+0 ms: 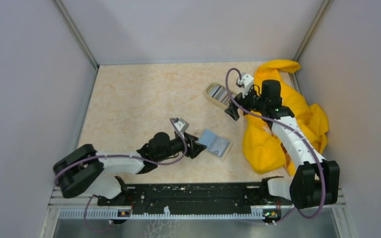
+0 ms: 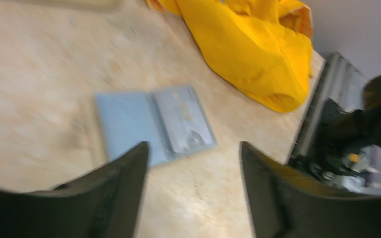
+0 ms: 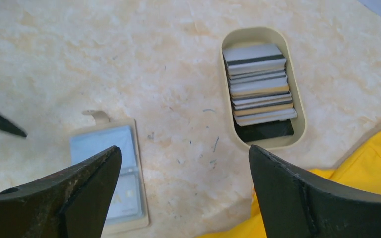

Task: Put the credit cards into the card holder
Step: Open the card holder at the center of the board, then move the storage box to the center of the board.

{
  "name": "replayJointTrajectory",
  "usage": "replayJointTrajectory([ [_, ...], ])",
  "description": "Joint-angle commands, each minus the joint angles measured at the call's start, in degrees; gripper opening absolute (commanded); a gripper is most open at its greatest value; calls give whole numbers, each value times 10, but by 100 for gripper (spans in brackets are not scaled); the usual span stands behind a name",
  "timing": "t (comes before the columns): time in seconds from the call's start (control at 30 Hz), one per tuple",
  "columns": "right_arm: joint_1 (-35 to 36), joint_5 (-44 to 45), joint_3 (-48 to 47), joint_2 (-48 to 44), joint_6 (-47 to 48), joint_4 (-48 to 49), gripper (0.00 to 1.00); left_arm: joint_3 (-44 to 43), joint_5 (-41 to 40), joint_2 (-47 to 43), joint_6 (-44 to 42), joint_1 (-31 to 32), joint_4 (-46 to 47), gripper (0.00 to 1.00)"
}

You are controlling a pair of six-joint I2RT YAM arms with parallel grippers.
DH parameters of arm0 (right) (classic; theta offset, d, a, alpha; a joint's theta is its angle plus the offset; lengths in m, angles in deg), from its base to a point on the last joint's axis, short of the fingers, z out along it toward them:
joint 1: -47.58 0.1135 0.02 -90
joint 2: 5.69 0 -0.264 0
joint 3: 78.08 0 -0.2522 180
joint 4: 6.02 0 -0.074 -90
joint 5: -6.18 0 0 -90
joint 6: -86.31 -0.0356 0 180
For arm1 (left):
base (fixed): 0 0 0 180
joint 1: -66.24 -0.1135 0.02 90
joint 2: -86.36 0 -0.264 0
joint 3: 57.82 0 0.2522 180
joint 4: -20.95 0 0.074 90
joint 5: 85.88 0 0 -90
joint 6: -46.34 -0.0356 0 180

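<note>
At the bottom of the overhead view both arms reach up from their bases across the pale marbled table point(image 1: 139, 99). Just below centre, the left gripper point(image 1: 198, 146) point(image 2: 193, 148) sits low over the tabletop. Its fingers are spread apart and hold nothing.

Just to its right lies the card holder point(image 1: 217, 144) point(image 2: 154, 126) point(image 3: 126, 188). It is open flat with its light blue inside facing up and its tan edge showing around it. The left wrist view is blurred, but a pale card seems to sit in the holder's right-hand leaf.

Further up and right of centre, the right gripper point(image 1: 232, 113) point(image 3: 183, 153) hangs above the table with its fingers parted very wide and nothing between them. In its own camera the holder shows at lower left and the dish at upper right.

Just beyond it, the oval beige dish point(image 1: 211, 91) point(image 3: 252, 30) holds the credit cards point(image 1: 222, 94) point(image 3: 258, 84). They form an overlapping row of grey, white and cream, with a dark one at the dish's lower end.

The yellow cloth point(image 1: 263, 144) point(image 2: 248, 44) point(image 3: 372, 163) is heaped along the right side of the table, under the right arm.
</note>
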Motion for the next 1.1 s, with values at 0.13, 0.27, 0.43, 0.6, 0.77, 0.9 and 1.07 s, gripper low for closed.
replayJointTrajectory([
  [0.13,-17,-51,-61,88,-324,159,93,-2,-238,-172,-231,-32,-153,99],
  [0.27,-27,75,-87,179,-491,194,88,50,-314,-174,-238,-47,-100,99],
  [0.43,-27,149,-153,254,-530,132,88,65,-337,-173,-220,-47,-98,99],
  [0.6,-27,171,-170,307,-587,129,85,70,-332,-182,-228,-47,-113,99],
  [0.77,-26,185,-162,325,-609,128,83,79,-340,-192,-228,-47,-112,99],
  [0.9,-25,194,-170,341,-621,120,83,76,-340,-188,-228,-47,-112,99],
  [1.07,-25,231,-177,347,-627,101,83,73,-341,-184,-228,-47,-115,99],
])
